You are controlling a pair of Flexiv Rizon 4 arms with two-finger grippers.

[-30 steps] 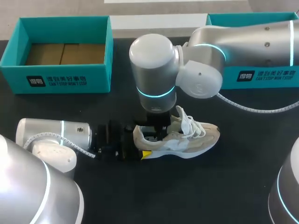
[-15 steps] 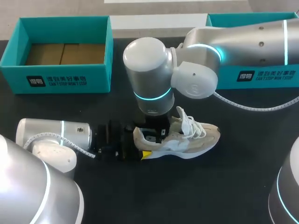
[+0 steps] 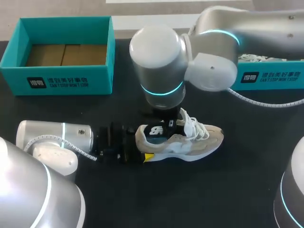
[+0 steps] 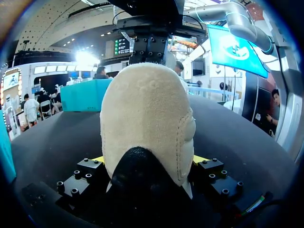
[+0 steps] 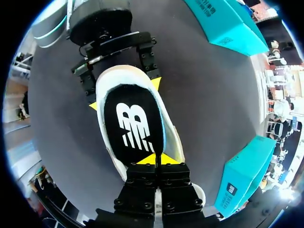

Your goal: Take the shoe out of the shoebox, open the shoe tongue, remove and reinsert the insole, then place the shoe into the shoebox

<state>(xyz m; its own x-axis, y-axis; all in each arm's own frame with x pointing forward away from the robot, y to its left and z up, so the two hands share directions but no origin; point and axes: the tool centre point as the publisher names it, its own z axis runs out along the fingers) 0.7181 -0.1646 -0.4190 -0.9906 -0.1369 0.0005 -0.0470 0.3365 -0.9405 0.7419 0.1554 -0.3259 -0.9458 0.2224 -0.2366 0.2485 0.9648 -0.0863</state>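
Black table (image 3: 237,185) carrying one shoe (image 3: 194,141), a left shoebox (image 3: 61,80) and a right shoebox (image 3: 271,78).
The beige shoe stands on its sole near the middle of the table, with its toe toward the right. Both boxes are teal and sit at the far side, well apart from each other. The left shoebox is open and shows brown cardboard at its bottom.

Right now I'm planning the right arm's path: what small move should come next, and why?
Probably raise the right gripper straight up to draw the insole out: it is shut on the insole, which is only partly out of the shoe, and the left gripper clamps the heel, so the shoe should stay put.
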